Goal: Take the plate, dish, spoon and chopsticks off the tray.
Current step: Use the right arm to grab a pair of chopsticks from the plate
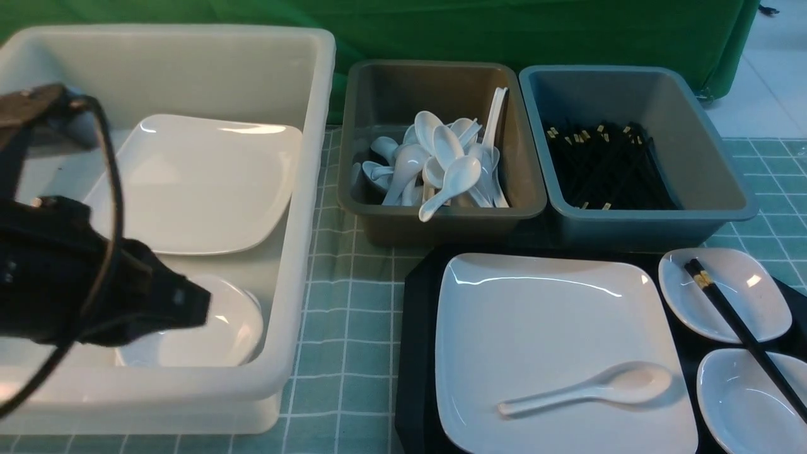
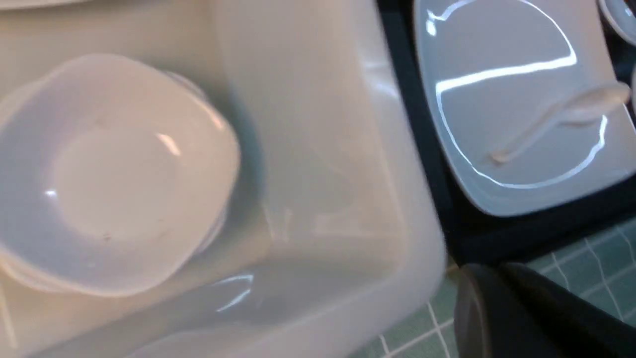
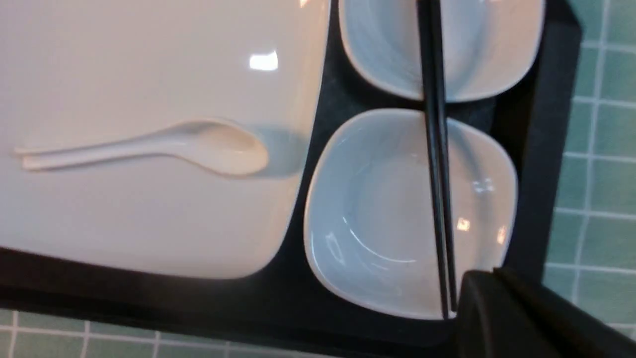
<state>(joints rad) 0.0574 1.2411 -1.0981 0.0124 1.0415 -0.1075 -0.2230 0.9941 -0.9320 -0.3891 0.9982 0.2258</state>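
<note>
Green checked cloth (image 1: 347,302) below; at lower right of the front view the tray (image 1: 416,328) carries plate (image 1: 555,315), spoon (image 1: 586,388), and chopsticks (image 1: 737,321) across two dishes (image 1: 725,293). Left gripper (image 1: 189,306), over the white tub (image 1: 302,189), is closed; right gripper (image 3: 477,298) also — by the chopstick tips, hold uncertain. Lift sticks level.

Checked cloth (image 1: 353,315) bears white tub (image 1: 313,157), olive tub (image 1: 441,228), blue tub (image 1: 630,233) (adjacent), tray (image 1: 417,315).

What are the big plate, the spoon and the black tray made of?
The plate looks like glazed ceramic, or maybe melamine: it is glossy white with sharp light reflections. The spoon lying on it has the same shiny white look. The tray under them looks like dull black plastic that hardly reflects any light.
</note>
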